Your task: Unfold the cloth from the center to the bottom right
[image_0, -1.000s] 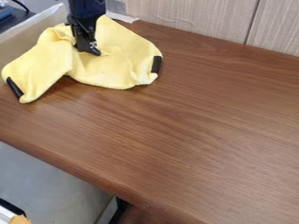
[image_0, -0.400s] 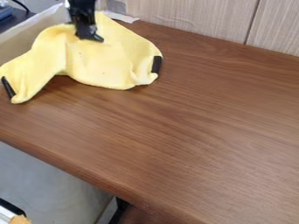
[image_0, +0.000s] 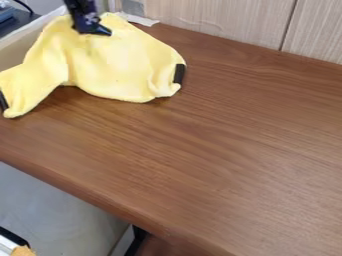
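Cloth (image_0: 110,65), upper left of worktop (image_0: 220,135), looks light and limp, best pinched beside the right black tab (image_0: 179,73); end effector (image_0: 93,31) at cloth's top, whether clamped or apart cannot be told.

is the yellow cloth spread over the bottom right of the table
No, the yellow cloth lies bunched at the table's upper left.
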`<state>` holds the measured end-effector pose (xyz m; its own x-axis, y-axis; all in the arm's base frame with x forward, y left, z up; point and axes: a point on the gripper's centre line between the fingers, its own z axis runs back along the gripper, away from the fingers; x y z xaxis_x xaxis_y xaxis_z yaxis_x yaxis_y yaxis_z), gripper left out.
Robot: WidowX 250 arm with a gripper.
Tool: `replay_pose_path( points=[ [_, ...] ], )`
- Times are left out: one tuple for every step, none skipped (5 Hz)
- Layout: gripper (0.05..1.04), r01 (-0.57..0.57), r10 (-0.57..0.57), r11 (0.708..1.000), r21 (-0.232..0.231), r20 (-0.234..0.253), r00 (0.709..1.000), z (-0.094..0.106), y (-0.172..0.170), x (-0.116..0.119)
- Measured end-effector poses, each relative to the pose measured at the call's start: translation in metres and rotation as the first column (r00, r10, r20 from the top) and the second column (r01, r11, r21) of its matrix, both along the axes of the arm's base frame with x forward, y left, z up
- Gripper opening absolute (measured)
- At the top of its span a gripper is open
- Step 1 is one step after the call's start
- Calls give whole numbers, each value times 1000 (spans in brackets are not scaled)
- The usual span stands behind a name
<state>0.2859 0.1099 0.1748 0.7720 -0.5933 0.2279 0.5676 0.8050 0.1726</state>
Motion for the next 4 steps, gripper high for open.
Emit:
replay_pose_path(
  points=[
    [70,38,-38,999,-12,3,999,1,-7,-29],
    [69,95,-95,995,4,-5,995,-2,-18,-60],
    [69,143,-144,990,9,4,990,-6,-26,-88],
    [69,180,-180,983,-17,-8,984,-21,-33,-108]
  ],
)
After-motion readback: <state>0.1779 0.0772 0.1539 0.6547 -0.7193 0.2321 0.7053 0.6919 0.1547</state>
